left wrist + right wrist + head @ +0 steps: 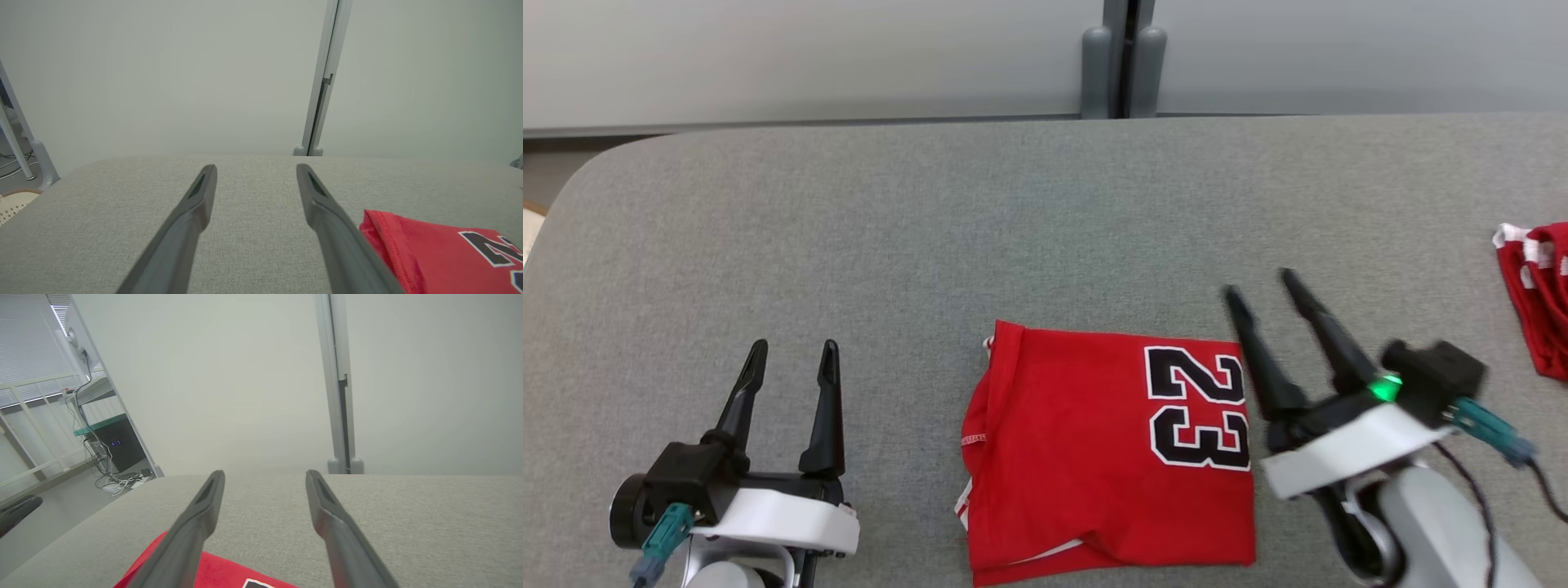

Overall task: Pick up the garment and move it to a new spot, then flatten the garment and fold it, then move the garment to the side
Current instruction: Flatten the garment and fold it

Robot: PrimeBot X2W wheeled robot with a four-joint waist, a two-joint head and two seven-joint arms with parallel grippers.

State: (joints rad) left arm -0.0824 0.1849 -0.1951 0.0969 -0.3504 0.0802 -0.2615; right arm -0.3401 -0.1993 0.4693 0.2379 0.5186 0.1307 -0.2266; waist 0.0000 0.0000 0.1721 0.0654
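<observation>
The garment is a red jersey with a black "23", folded into a rough square on the grey table near its front edge. Its corner shows in the left wrist view and under the fingers in the right wrist view. My right gripper hovers at the jersey's right edge, open, with nothing between its fingers. My left gripper stands open at the lower left, well apart from the jersey and empty.
A second red and white cloth lies at the table's right edge. A grey partition post stands behind the table's far edge. The table's rounded left corner drops to the floor, where a pale basket sits.
</observation>
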